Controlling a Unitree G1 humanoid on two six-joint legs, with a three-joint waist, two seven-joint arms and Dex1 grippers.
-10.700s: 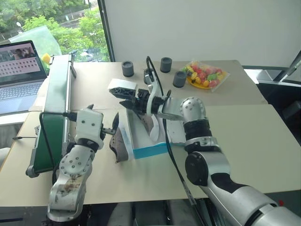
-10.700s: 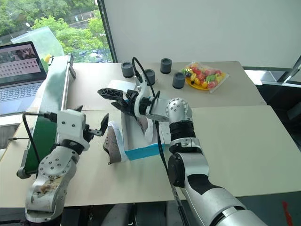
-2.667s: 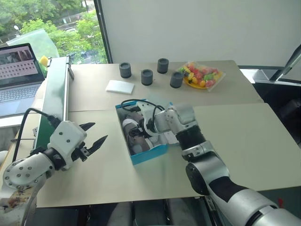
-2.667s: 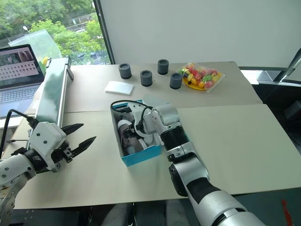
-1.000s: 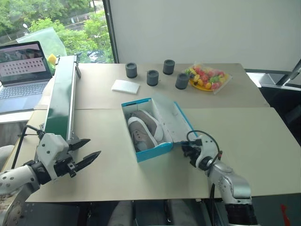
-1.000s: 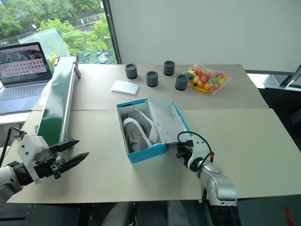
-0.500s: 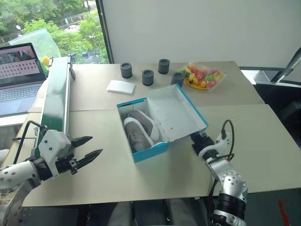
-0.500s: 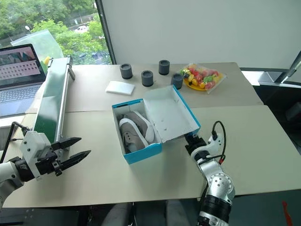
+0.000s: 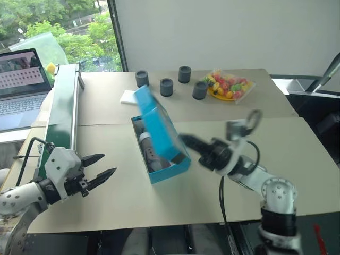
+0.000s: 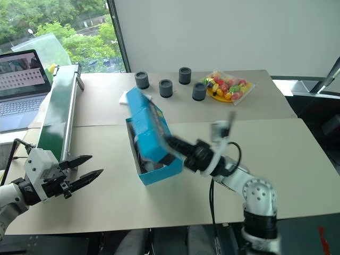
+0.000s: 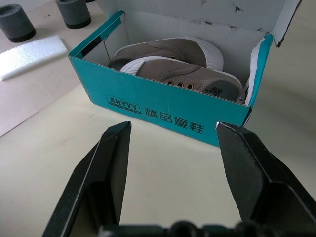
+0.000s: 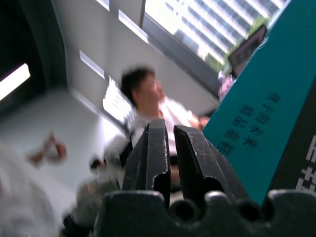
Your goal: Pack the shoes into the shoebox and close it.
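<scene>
Flanking the shoebox [image 9: 167, 167]: conveyor [image 9: 62, 114], 4 cylinders [image 9: 166, 86], possibly sweets [image 9: 229, 84].

- Beige table [image 9: 276, 133], seam across mid.
- White wall [image 9: 223, 32] behind.
- Window [image 9: 58, 26] far left, trees outside, daylight.
- Green conveyor [image 9: 64, 111] along table's left edge; laptop [image 9: 21, 85] beside it.

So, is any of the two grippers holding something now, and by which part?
Nothing is held. The left gripper hangs open before the shoebox. The right gripper is shut on nothing, beside the raised lid.
</scene>
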